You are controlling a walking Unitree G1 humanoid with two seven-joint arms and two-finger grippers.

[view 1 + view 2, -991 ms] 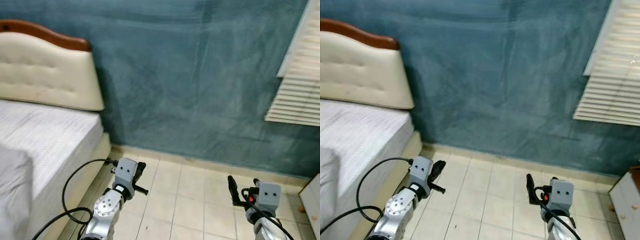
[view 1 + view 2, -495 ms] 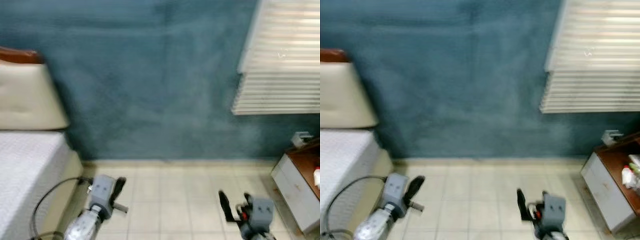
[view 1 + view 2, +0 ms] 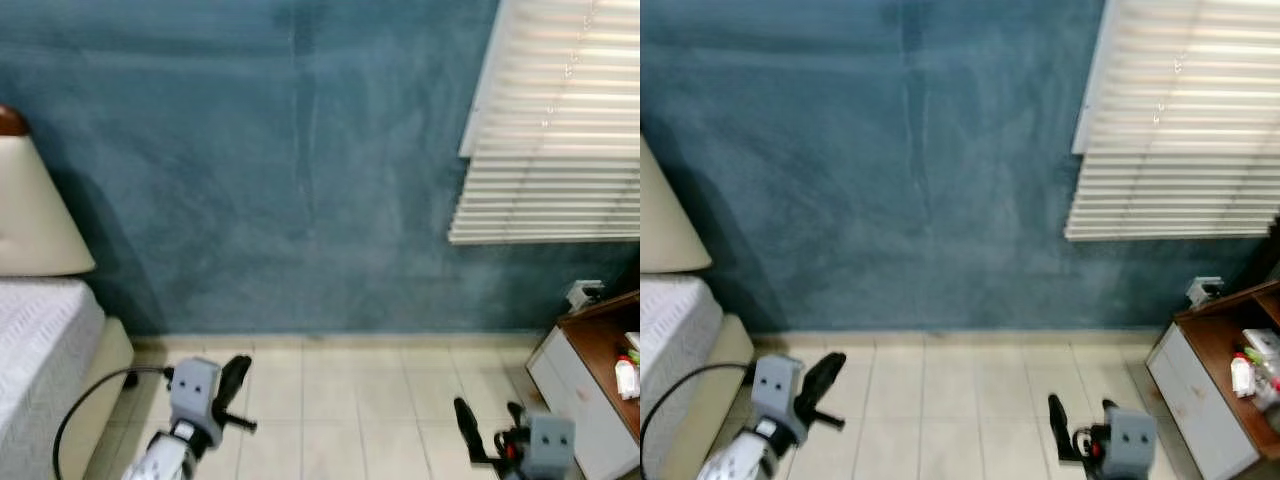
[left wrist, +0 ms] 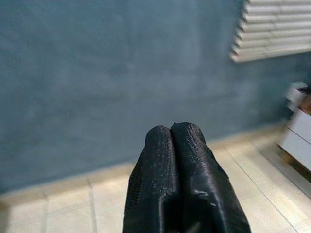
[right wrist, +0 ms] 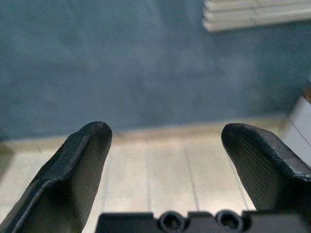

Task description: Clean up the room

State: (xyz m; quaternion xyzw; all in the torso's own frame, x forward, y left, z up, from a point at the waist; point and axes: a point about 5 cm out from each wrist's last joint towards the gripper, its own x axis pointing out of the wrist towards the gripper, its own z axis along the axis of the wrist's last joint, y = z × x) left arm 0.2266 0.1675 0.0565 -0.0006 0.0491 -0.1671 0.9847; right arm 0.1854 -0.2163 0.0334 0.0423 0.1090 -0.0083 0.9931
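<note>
Left eye view: a teal wall fills the upper frame, with white window blinds at 2 o'clock. A cream padded headboard and the corner of a bed sit at 9 o'clock. On the pale tiled floor, the left gripper hovers at 7 o'clock and the right gripper at 5 o'clock. A white-fronted, brown-topped cabinet stands at 4 o'clock.

Right eye view: the same cabinet carries a small white bottle with a red cap, beside other blurred items.

Left wrist view: the left gripper's two black fingers are pressed together, holding nothing, pointing at the wall's base.

Right wrist view: the right gripper's fingers are spread wide apart over bare tiles, empty.
</note>
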